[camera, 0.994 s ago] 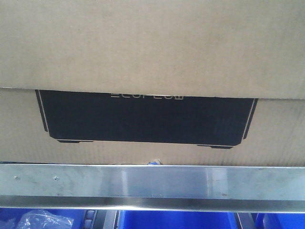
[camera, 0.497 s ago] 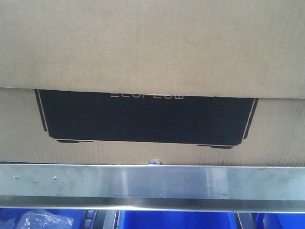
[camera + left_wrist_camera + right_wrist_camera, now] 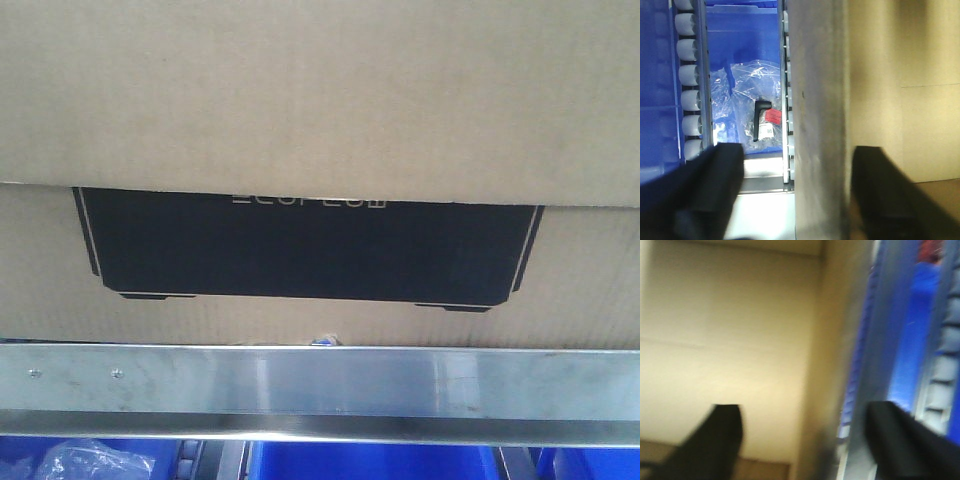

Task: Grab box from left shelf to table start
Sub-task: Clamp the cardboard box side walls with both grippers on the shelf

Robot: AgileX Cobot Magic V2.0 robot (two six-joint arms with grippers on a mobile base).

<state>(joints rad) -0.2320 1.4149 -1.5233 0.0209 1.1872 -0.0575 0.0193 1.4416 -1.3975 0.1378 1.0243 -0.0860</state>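
A large brown cardboard box [image 3: 320, 90] is seen filling most of the front view, and it is wider than the picture. It is sat on the shelf straight ahead, just behind and above the long flat silver metal rail [image 3: 450, 385] at the front of that shelf. A black printed panel [image 3: 300, 245] is shown on the lower part of the box. Its top is covered by an upper layer of cardboard, so the thin pale letters [image 3: 308, 202] are half hidden. Bright blue plastic bins [image 3: 370, 462] are seen under the rail. In the left wrist view, the left gripper [image 3: 797, 152] is spread wide and nothing is held in it. One black finger [image 3: 720, 170] is seen in front of the blue side and the other in front of the box side, with the rail running between them farther off. The right gripper [image 3: 805, 410] is spread wide too, and nothing is held. That picture is blurred, so it cannot be told if the box is touched. A crumpled clear plastic bag [image 3: 747, 95] is laid in one blue bin, with a small black bent part [image 3: 759, 120] and a small red tag [image 3: 773, 117] in it. A row of pale grey rollers [image 3: 689, 75] is lined up beside that bin. Two tiny screws [image 3: 117, 373] are set near the left end of the rail.
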